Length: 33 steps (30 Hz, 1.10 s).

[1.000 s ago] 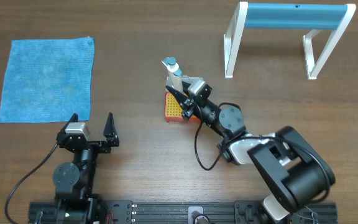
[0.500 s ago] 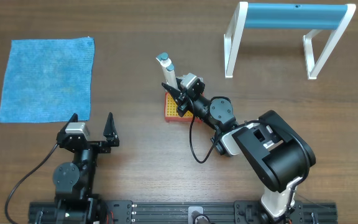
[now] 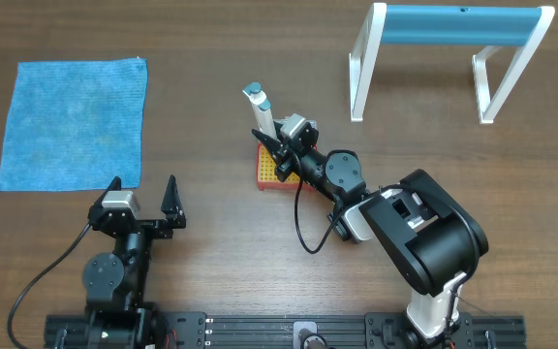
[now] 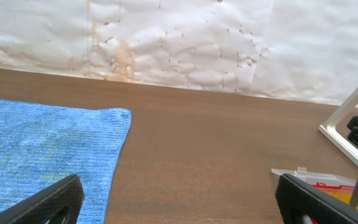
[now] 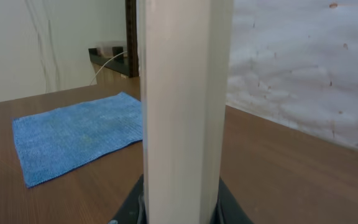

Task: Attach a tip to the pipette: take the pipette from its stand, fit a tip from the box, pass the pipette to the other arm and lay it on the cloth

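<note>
The brown counter (image 3: 211,58) carries the white stand with a blue top bar (image 3: 458,24) at its far right and the blue cloth (image 3: 73,121) lying flat at its far left, well apart. The left hand (image 3: 143,191) sits near the cloth's near corner, fingers spread and grasping nothing. The right hand (image 3: 277,147) is clenched on the pipette (image 3: 260,111), close to the orange tip box (image 3: 267,173) mid-counter.

A brown wooden table (image 3: 211,58) was seen, bordered along its far edge by a crinkled, stained white sheet (image 4: 197,43).
</note>
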{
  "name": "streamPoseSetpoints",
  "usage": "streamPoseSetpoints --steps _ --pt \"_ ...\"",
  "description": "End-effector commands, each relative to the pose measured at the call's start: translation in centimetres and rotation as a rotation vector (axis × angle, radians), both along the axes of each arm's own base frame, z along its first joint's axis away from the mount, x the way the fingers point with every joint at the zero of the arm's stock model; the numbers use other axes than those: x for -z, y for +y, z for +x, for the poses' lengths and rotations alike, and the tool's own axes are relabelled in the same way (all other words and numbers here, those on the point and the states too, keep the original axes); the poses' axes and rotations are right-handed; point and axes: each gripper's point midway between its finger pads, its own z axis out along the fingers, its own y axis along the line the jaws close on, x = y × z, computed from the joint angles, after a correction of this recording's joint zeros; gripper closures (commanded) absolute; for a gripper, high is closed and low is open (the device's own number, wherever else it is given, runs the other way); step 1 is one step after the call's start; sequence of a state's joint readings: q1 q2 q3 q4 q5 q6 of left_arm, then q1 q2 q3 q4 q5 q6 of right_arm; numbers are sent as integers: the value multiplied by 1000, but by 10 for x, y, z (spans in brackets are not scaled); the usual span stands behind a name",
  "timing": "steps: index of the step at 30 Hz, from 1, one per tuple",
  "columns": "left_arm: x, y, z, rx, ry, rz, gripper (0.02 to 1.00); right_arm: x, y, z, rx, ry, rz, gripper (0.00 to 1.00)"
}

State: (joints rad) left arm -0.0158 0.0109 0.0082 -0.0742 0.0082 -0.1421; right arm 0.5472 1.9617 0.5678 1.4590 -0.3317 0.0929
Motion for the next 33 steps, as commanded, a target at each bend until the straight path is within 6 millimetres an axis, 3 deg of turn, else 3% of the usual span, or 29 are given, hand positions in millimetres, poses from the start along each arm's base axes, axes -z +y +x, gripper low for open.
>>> streamPoseSetpoints --steps 1,10,18,25,33 --pt "1 -1 0 9 0 12 18 5 3 10 12 0 1 921" --pt "1 -1 0 9 0 12 18 17 1 7 12 28 -16 921" --pt "1 -1 0 9 0 12 18 50 -12 -13 13 114 -69 921" --pt "1 -1 0 9 0 12 18 78 -13 -18 7 176 -106 921" --pt "1 -1 0 9 0 12 20 71 -12 -15 8 158 -95 921"
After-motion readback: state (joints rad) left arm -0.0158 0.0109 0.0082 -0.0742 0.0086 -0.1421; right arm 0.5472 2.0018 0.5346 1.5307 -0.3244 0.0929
